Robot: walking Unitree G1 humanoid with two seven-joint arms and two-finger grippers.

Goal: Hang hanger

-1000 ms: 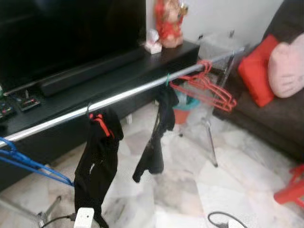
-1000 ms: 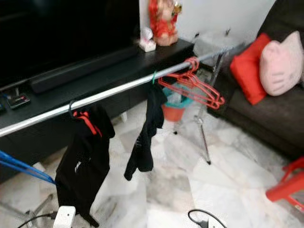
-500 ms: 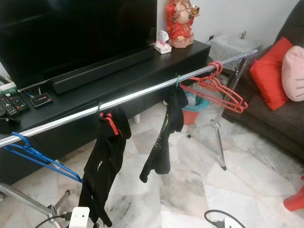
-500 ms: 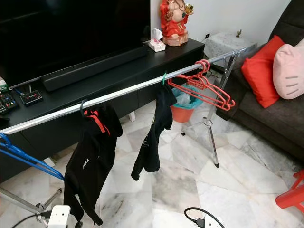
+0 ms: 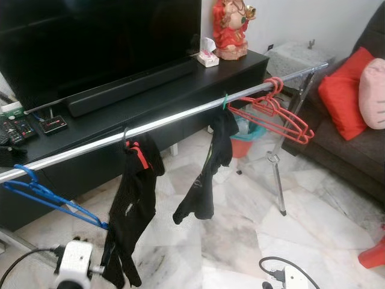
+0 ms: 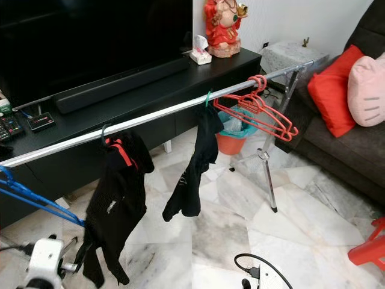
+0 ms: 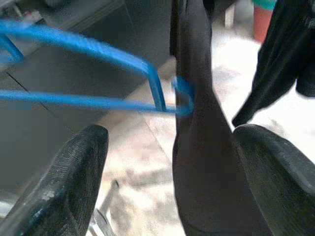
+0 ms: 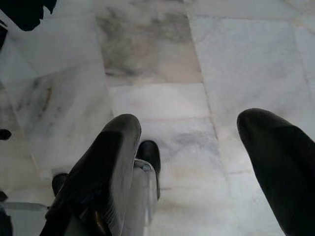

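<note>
L hand (image 7: 167,177) fingers spread wide; R hand (image 8: 197,167) open, pointing down.

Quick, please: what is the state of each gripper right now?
Left gripper: open, holding nothing, with the blue hanger and a black garment ahead of it.
Right gripper: open, empty, over the floor.

One rail (image 5: 174,120), two black garments (image 5: 132,205) (image 5: 207,174), one blue hanger (image 5: 48,198), several red hangers (image 5: 271,111).

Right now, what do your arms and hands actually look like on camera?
Each hand has two thick, rounded black fingers with a matte, slightly scuffed surface: left hand, right hand. Low in the head views, each arm ends in a white wrist housing with a black cable looping off it.
</note>
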